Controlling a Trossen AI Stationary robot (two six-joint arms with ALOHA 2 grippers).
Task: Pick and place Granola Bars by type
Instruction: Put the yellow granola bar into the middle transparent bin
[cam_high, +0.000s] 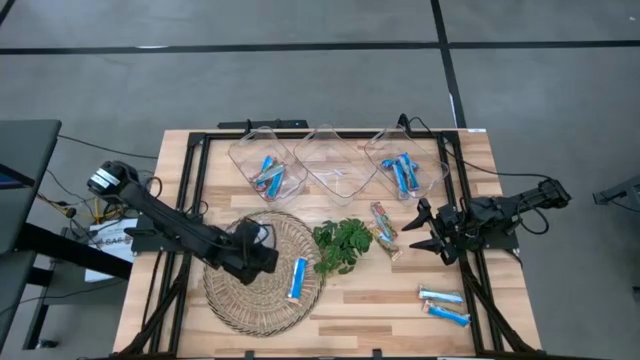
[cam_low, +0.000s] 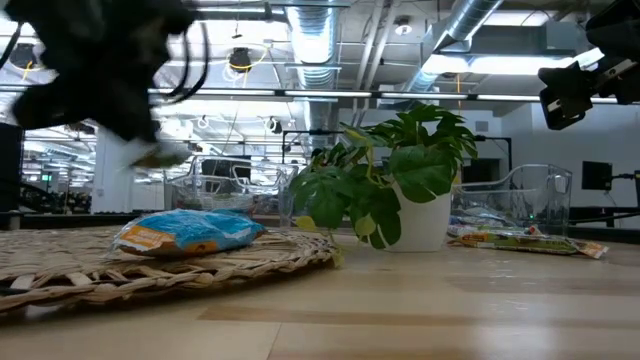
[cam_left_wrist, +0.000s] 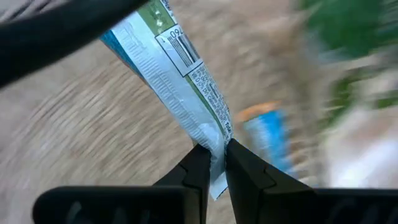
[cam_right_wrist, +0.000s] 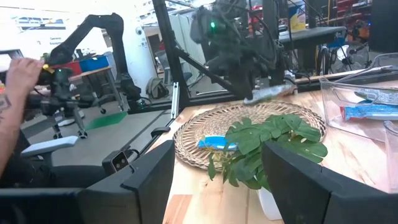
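Note:
My left gripper hovers over the round wicker mat, shut on a granola bar whose wrapper shows white, green and a barcode. One blue bar lies flat on the mat. Two multicoloured bars lie on the table beside the potted plant. Two more blue bars lie near the table's near right corner. My right gripper waits open, right of the multicoloured bars. My left gripper pinches the flat crimped end of the bar's wrapper between its two fingertips. The rest of the bar reaches away beyond the fingers. The bar is lifted clear above the wicker mat, lying about level.
Three clear bins stand along the far edge: the left one holds bars, the middle one shows none, the right one holds blue bars. The plant stands between the mat and my right gripper. A person's hand shows beyond the table.

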